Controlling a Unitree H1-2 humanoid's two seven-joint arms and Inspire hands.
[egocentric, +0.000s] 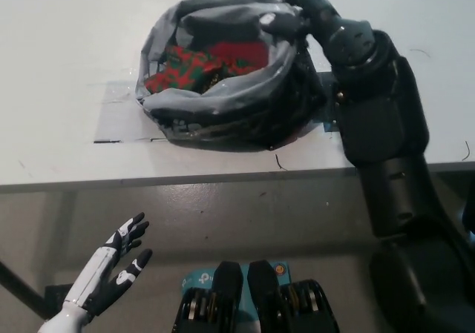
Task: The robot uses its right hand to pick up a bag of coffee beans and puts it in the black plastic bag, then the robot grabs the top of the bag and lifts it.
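We see a glossy grey-and-black plastic bag (pixel 223 118) on a white table (pixel 67 58). Inside shows a red-and-green patterned coffee bag (pixel 194 66).
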